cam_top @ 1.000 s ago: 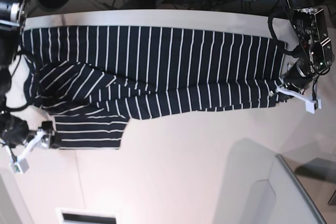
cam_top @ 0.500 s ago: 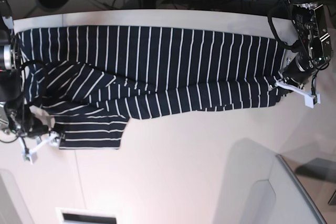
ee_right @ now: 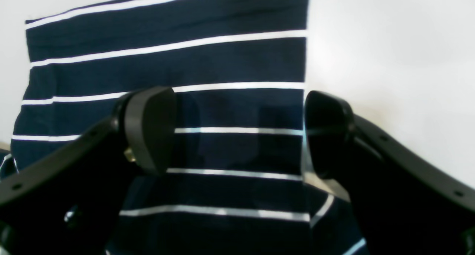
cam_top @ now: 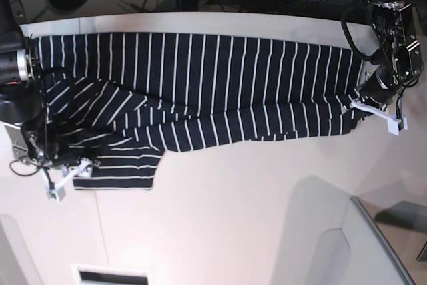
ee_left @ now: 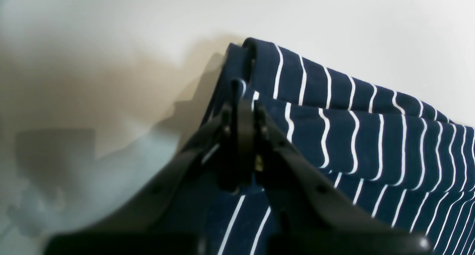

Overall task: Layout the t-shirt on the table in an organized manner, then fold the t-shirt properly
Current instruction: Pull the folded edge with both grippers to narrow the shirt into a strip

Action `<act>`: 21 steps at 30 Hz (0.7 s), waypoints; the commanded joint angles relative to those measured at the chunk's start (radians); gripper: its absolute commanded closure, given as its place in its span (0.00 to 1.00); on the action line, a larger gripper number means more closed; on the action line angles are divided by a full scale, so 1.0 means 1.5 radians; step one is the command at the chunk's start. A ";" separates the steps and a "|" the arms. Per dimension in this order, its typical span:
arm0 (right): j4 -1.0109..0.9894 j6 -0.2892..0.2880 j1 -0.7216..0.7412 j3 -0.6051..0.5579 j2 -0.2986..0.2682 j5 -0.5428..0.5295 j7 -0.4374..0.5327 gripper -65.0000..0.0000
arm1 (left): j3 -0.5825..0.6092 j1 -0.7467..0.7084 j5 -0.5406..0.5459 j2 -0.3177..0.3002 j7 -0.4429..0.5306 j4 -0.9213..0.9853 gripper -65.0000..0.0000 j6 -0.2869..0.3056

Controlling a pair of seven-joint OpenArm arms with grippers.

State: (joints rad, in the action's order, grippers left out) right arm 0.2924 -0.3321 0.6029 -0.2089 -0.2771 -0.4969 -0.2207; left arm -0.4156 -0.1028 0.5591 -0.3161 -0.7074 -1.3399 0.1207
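I see my left claw (ee_left: 241, 110) clenched on the t-shirt's (cam_top: 200, 91) folded edge, my right claw (ee_right: 237, 132) spread wide over a sleeve on the surface (cam_top: 233, 218).

In your base view the t-shirt (cam_top: 200, 88) lies stretched across the far half of the surface (cam_top: 233, 211), its sleeve reaching nearest you at the left. The right gripper (cam_top: 70, 175) sits over that sleeve's edge; the left gripper (cam_top: 365, 106) is at the shirt's right end.
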 commanded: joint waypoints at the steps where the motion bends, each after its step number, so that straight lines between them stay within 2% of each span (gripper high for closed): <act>1: 0.006 -0.004 0.015 -0.001 -0.007 -0.006 -0.004 0.42 | -0.007 0.004 0.006 -0.011 0.013 -0.012 1.00 0.002; 5: 0.006 -0.004 0.015 0.002 -0.006 -0.006 -0.004 0.93 | -0.007 0.004 0.006 -0.012 0.013 -0.012 1.00 0.002; 6: 0.007 -0.004 0.015 0.003 -0.006 -0.006 -0.004 1.00 | -0.006 0.005 0.006 -0.012 0.013 -0.012 1.00 0.002; 10: 0.017 -0.008 0.016 0.003 -0.009 -0.006 -0.004 0.99 | -0.006 0.009 0.006 -0.012 0.013 -0.012 1.00 0.002; 13: 0.078 -0.009 0.002 0.003 -0.012 -0.007 -0.025 1.00 | -0.006 0.010 0.006 -0.012 0.013 -0.012 1.00 0.002; 17: 0.259 -0.009 -0.065 0.007 -0.047 -0.010 -0.111 1.00 | -0.006 0.006 0.006 -0.012 0.013 -0.012 1.00 0.002; 21: 0.457 -0.005 -0.151 0.098 -0.050 -0.007 -0.217 1.00 | -0.006 0.004 0.005 -0.012 0.013 -0.012 1.00 0.002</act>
State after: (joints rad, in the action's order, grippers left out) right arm 0.9554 -0.3347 0.3481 -0.0681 -0.3378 -0.4953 -0.5640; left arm -0.4171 -0.1070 0.5617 -0.3141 -0.7078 -1.3399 0.1207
